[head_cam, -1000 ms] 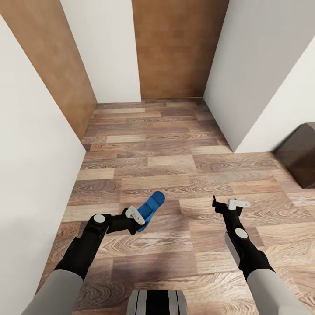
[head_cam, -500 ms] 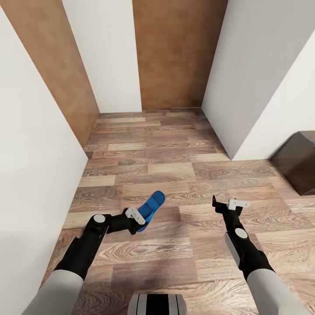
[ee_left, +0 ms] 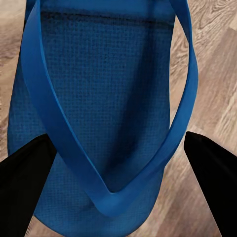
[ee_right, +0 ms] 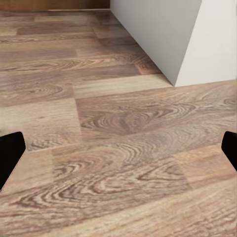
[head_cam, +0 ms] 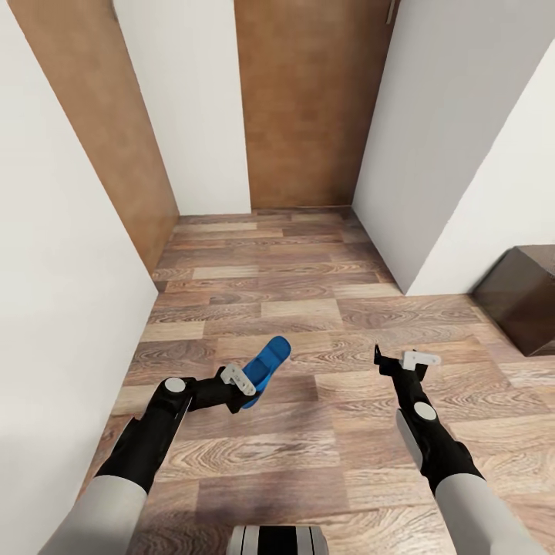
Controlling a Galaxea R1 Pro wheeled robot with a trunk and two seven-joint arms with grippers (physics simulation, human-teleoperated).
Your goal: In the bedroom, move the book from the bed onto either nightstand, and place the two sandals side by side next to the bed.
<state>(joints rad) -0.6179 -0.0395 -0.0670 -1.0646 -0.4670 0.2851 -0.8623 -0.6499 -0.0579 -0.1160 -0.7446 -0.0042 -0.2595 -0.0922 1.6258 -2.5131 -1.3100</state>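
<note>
Your left gripper pinches a blue sandal, its toe end between the fingers; your right gripper is spread, empty.

Through the right wrist camera I observed light brown wood-plank floor, the boards butted end to end with pronounced swirling grain. A white wall corner stood on the floor, its outer edge meeting the planks where two faces joined. Beyond it, along the far edge of the floor, a strip of brown wood was visible; I could not tell whether it belonged to a door or a panel. Of the right gripper, two black fingertips showed at opposite edges of the picture, set wide apart. I noted only bare floor between them, and they gripped nothing.
</note>
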